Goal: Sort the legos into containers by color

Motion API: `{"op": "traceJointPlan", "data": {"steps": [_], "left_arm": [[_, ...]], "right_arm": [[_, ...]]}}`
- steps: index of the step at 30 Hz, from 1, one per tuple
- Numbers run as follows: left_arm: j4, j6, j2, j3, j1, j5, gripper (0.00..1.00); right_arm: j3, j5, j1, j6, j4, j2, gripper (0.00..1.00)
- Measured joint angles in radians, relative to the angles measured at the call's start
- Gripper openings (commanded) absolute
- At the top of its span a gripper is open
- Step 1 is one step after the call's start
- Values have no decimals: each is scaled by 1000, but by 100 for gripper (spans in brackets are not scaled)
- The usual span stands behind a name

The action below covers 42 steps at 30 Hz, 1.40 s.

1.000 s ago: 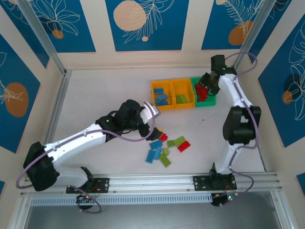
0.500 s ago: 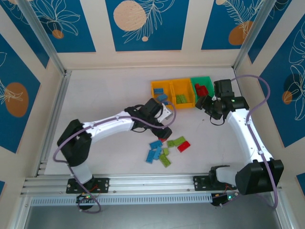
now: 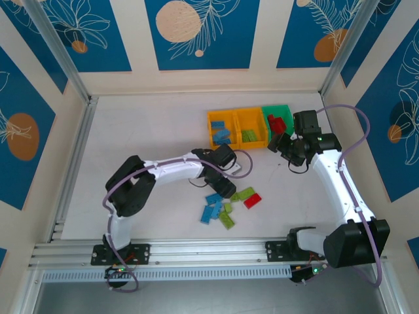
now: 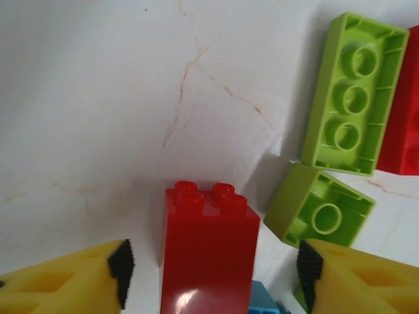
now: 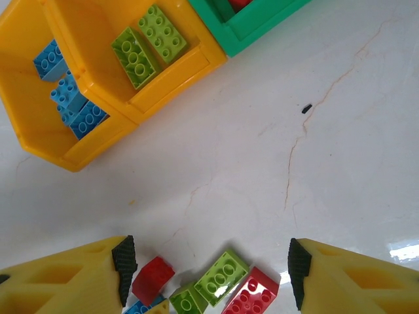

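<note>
My left gripper (image 3: 221, 182) is low at the upper edge of the loose lego pile. In the left wrist view it (image 4: 213, 275) stands open with a red brick (image 4: 208, 248) between the fingers, untouched by the pads. Lime green bricks (image 4: 353, 98) lie upside down to its right. More blue (image 3: 209, 212), green (image 3: 245, 193) and red (image 3: 252, 201) legos lie on the table. My right gripper (image 3: 283, 149) hovers open and empty in front of the green bin (image 3: 288, 139). The left yellow bin (image 5: 33, 124) holds blue bricks, the middle one (image 5: 190, 62) green bricks.
The three joined bins stand at the back right of the white table (image 3: 150, 137). A metal rail (image 3: 209, 247) runs along the near edge, and a wall post (image 3: 77, 150) borders the left side. Both arms lie close to the pile and the bins.
My right gripper left the green bin and swung out in front of it. My left gripper travelled right and down to the pile, and now straddles the red brick.
</note>
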Motion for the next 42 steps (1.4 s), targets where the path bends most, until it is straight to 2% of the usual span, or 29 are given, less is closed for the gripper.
{"op": "traceJointPlan", "data": {"steps": [8, 11, 14, 20, 23, 26, 28, 31, 35, 40, 42], "left_arm": [[-8, 18, 12, 3, -2, -33, 27], [8, 18, -3, -5, -1, -40, 21], [66, 30, -78, -46, 4, -39, 19], [353, 147, -333, -133, 36, 10, 18], [499, 253, -393, -149, 45, 49, 20], [580, 326, -392, -148, 45, 87, 20], [607, 347, -383, -148, 45, 110, 20], [636, 354, -377, -148, 45, 145, 20], [654, 354, -376, -148, 45, 172, 20], [652, 354, -375, -148, 48, 188, 21], [652, 354, -375, -148, 48, 192, 22]], "right_arm": [[0, -24, 4, 2, -2, 3, 66], [0, -79, 4, 5, -5, 3, 66], [4, -209, 4, 2, -2, 3, 67], [5, -539, 18, -22, 37, 3, 90], [2, -650, 31, -40, 57, 2, 91], [-8, -722, 47, -47, 82, -1, 91], [-21, -745, 55, -46, 95, -5, 88], [-37, -766, 59, -39, 121, -6, 78], [-51, -788, 64, -31, 156, -3, 58], [-51, -780, 72, -29, 177, 6, 53], [-51, -770, 77, -24, 189, 6, 45]]}}
